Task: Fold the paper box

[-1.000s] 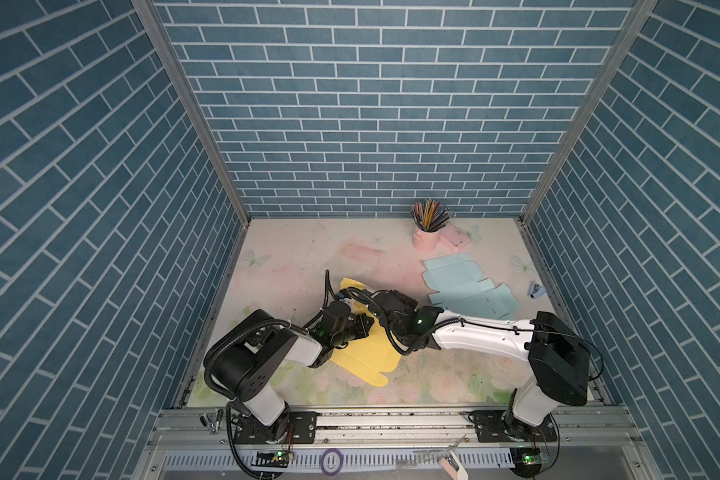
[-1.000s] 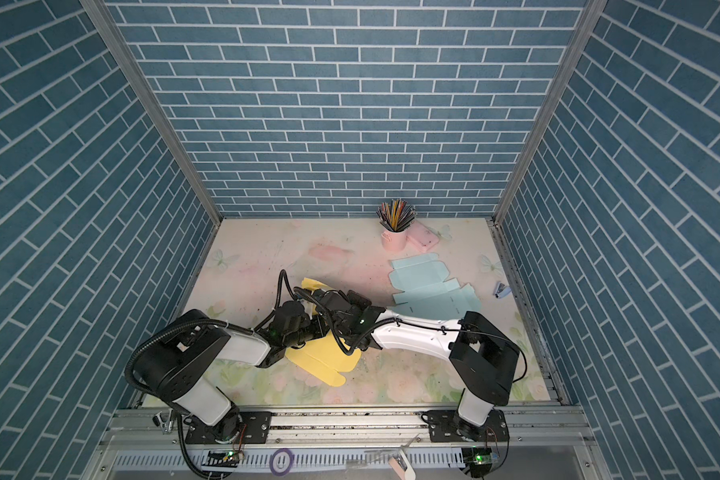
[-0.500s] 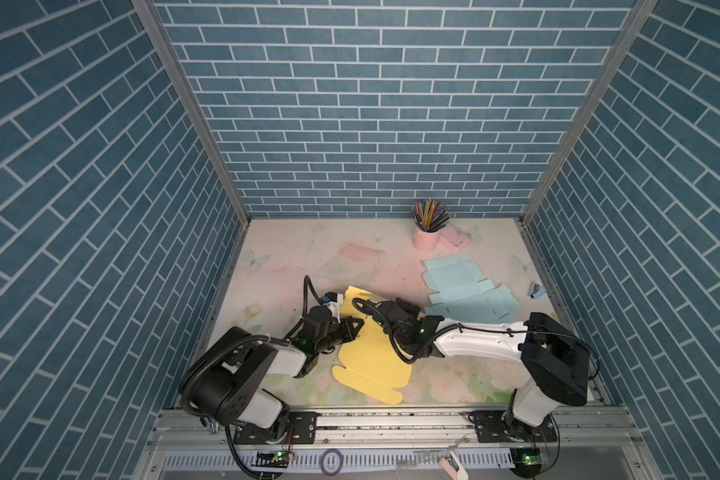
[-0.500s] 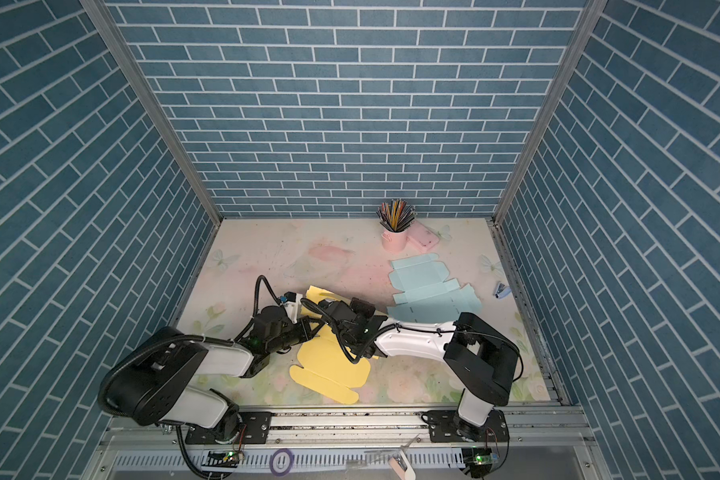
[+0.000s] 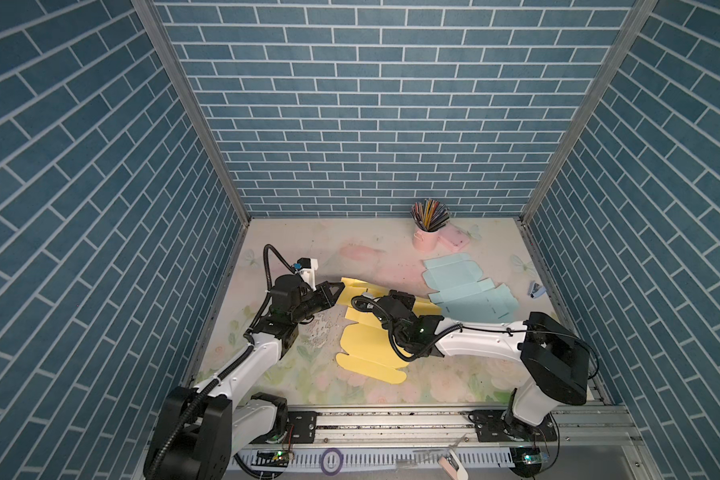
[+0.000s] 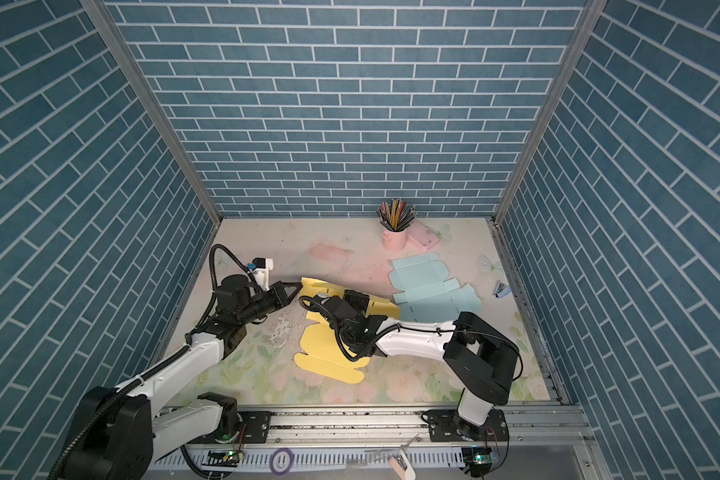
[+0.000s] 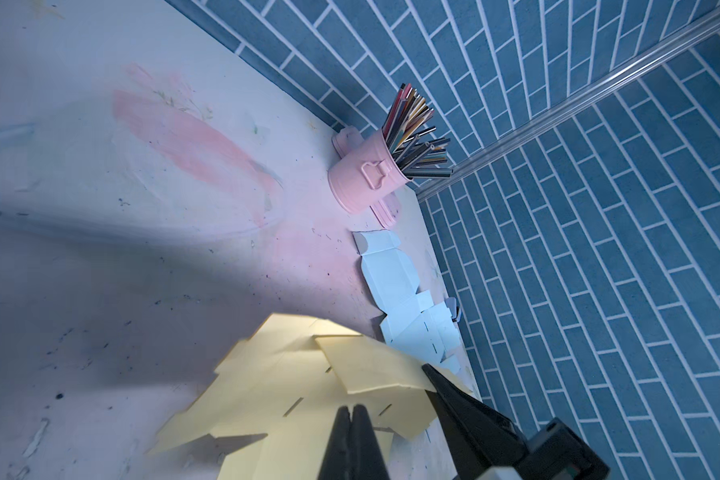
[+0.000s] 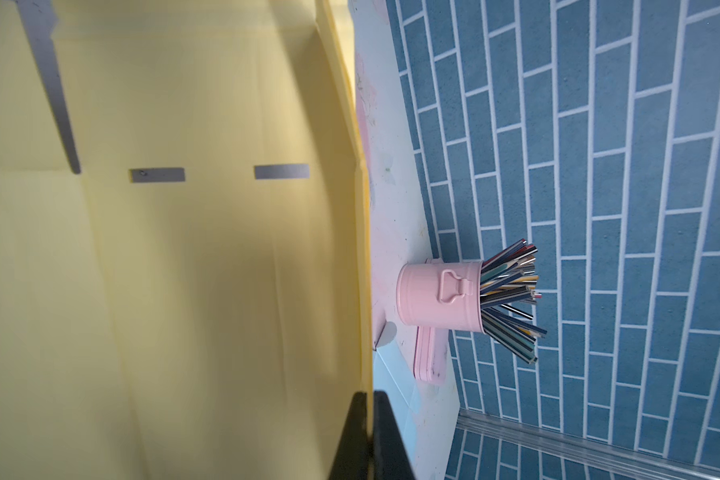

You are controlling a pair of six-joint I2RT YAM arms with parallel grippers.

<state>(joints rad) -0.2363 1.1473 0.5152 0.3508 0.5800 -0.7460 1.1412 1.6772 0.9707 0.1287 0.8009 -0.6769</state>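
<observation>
Room: blue brick-pattern walls [image 5: 391,124] close you in on three sides in both top views, and a pale floral table [image 5: 308,257] fills the lower middle.
Clutter: a pink cup [image 5: 425,243] of pencils stands at the table's upper right, with a flat blue blank [image 5: 466,291] just below it.
Box: your yellow paper box [image 5: 371,345] lies unfolded at the table's centre, mostly flat, with its upper right flap lifted.
Left arm: it reaches up from the lower left with the wrist bent rightward. The left gripper [image 5: 336,288] has its fingers together and its tip at the box's upper-left corner. You cannot tell whether it touches.
Right arm: it lies low across the table from the lower right, forearm pointing left. The right gripper [image 5: 402,297] sits over the box's upper right part, mostly hidden under its wrist.
Left wrist surface: stained table with a pink smear fills the left of the frame, brick the right.
Left wrist box: the yellow sheet lies at lower centre. Your closed black fingers [image 7: 341,438] rise from the bottom edge, tips over the sheet, with nothing seen between them.
Right wrist surface: a yellow panel fills the left half, then a strip of table, then brick, with the cup at centre right.
Right wrist grip: the fingers [image 8: 387,436] at the bottom edge are clamped on the panel's thin edge.
</observation>
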